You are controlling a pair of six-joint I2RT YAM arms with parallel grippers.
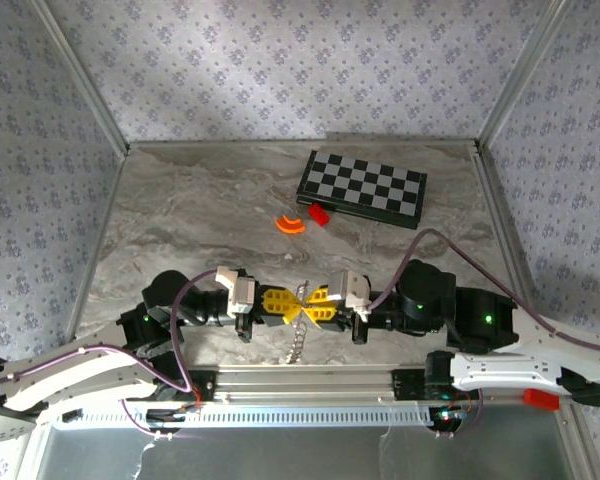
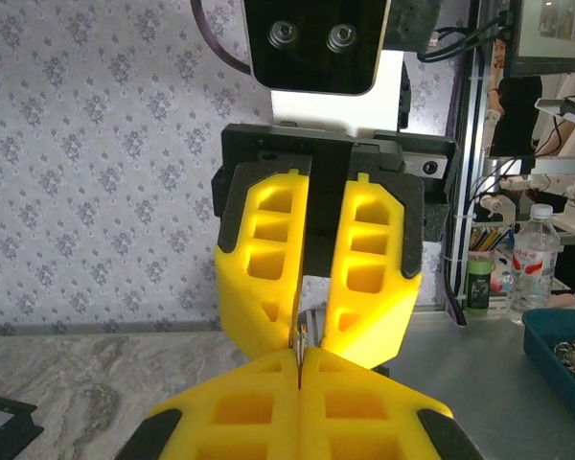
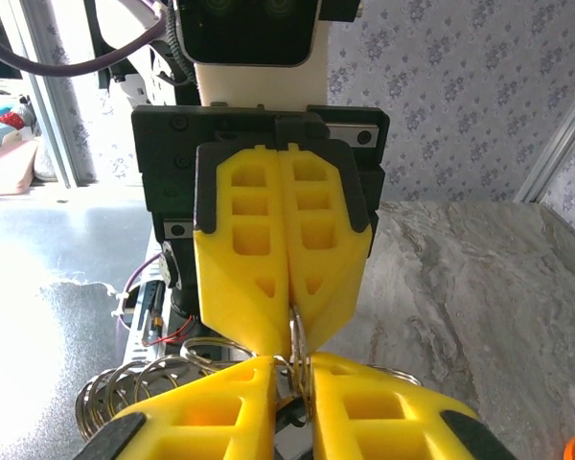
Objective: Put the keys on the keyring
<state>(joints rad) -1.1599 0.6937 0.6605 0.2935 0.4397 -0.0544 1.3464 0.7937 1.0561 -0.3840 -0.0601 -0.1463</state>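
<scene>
Squarely tip to tip: it all turns on one pinch point

We see the left end effector reaching toward 3 o'clock and the right end effector toward 9 o'clock. Their yellow tips touch above the near middle of the surface.

The left one's jaws are pressed together on a silvery sliver. It stands edge-on, with its long axis running 12 to 6 in the left wrist view. We take it for a wire ring, though the key is too small to tell from the wire for sure.

The right one's jaws are all but together, closing on a wire loop of the keyring that runs through the narrow slit between them. Spare rings bunch at 9 o'clock of its tips. A chain hangs from the meeting point toward 6 o'clock.

So the loop lies at 12 o'clock of the left tips, touching them, and neither arm is nearer. We judge the coming move a fine one: close the right jaws on the loop, then open the left ones to let go.
</scene>
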